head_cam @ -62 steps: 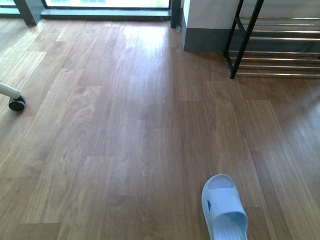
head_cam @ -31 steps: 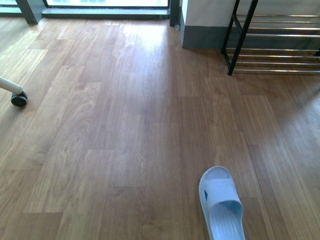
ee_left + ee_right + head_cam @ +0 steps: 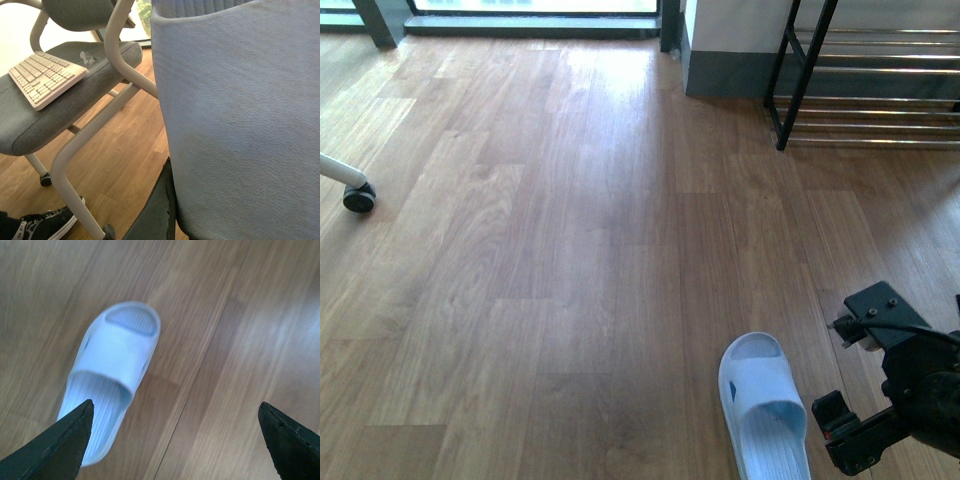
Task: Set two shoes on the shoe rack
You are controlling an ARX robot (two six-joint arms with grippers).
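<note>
We see nothing on the shoe rack (image 3: 800, 75) at one o'clock; our left gripper (image 3: 162, 210) seems clamped on the first slide (image 3: 240, 125), and our right gripper (image 3: 175, 404) is spread wide over the second slide (image 3: 765, 410).

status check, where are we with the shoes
Right gripper open, just right of pale blue rubber slide on floor. Left gripper shut on second pale blue rubber slide. Black metal shoe rack ahead; no obstacle seen between.

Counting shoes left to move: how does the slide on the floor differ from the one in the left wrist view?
The loose slide lies flat on the floor, untouched, the open right gripper nearby. The lifted slide hangs clear of it against the left gripper's finger. Both are pale blue.
</note>
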